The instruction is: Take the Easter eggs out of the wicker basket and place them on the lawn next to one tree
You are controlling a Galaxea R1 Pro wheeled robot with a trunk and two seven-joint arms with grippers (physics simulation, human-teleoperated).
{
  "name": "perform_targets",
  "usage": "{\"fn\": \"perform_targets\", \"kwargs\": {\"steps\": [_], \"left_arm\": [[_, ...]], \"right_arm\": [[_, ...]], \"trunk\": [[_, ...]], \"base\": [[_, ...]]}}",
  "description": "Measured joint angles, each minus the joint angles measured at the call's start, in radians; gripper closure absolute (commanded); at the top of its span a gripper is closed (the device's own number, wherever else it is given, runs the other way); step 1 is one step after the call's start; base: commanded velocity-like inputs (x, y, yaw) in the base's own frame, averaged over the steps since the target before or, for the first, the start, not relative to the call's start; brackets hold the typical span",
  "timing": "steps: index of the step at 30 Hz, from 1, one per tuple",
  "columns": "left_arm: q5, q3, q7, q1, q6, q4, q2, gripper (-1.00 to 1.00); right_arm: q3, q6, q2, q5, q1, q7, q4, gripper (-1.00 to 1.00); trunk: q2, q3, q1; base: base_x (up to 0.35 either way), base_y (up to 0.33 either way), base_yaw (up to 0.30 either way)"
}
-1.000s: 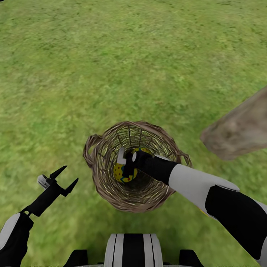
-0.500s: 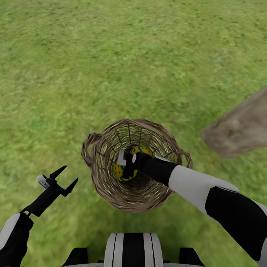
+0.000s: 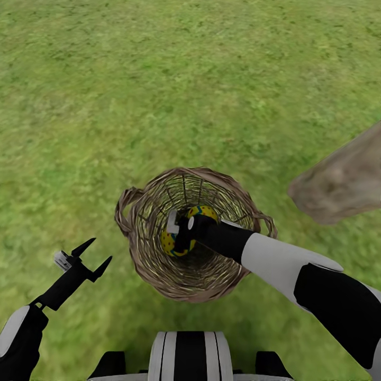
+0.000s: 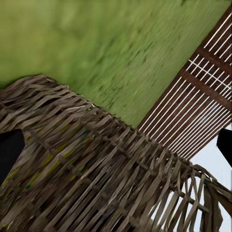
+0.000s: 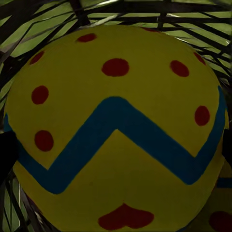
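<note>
Partly hidden egg (image 3: 170,244) under right hand (image 3: 180,233)

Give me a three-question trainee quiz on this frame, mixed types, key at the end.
1. True or false: the right pincer is down inside the wicker basket.
2. Which pincer hangs open over the lawn, outside the basket? A) left B) right
3. Fill in: the bare trunk lies on the robot's ____ side of the basket.

Key:
1. True; it is at an Easter egg, which looms large in the right wrist view. Whether the pincer has closed on it cannot be told.
2. A; the left pincer.
3. right.
</note>
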Motion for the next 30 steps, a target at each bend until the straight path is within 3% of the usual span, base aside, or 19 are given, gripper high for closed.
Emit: {"fn": "perform_targets", "kwargs": {"steps": [6,11,30], "left_arm": [[0.001,0.0,0.001,0.0,0.003,-0.002,0.001,-1.0],[0.001,0.0,0.001,0.0,0.003,-0.001,0.001,-1.0],[0.0,0.0,0.002,0.0,0.005,-0.001,0.0,-1.0]], "right_arm": [[-0.005,-0.011,-0.001,0.014,0.018,-0.007,0.008,1.0],[-0.005,-0.004,0.0,-0.009,0.02,-0.004,0.034,1.0],[-0.003,-0.006,-0.002,0.006,0.021,-0.006,0.041,1.0]], "trunk": [[0.001,0.011,-0.001],[0.002,0.023,-0.002],[0.002,0.035,-0.003]], "base": [[0.0,0.0,0.0],[0.0,0.0,0.0],[0.0,0.0,0.0]]}}
